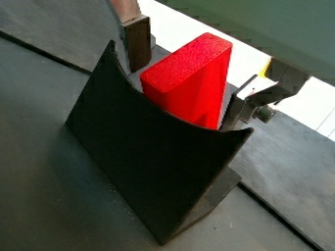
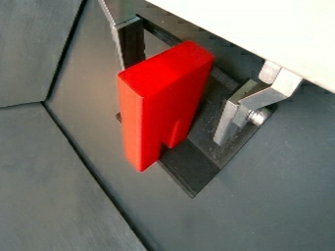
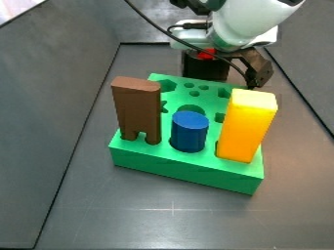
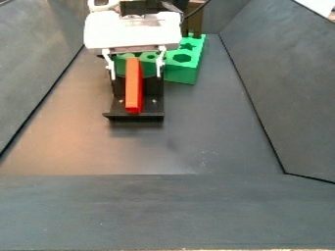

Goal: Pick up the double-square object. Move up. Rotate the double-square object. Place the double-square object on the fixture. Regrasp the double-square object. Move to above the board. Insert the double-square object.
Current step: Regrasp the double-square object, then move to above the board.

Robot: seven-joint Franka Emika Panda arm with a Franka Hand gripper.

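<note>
bright red double-square object (image 2: 160, 103), dark fixture (image 1: 144, 157), green board (image 3: 196, 156), silver-fingered hand (image 4: 132, 61).

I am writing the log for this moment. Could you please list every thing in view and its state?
double-square object: leaning on the fixture, between the fingers
fixture: on the floor, holding the object
gripper: open, around the object
board: flat, holding three blocks
</note>
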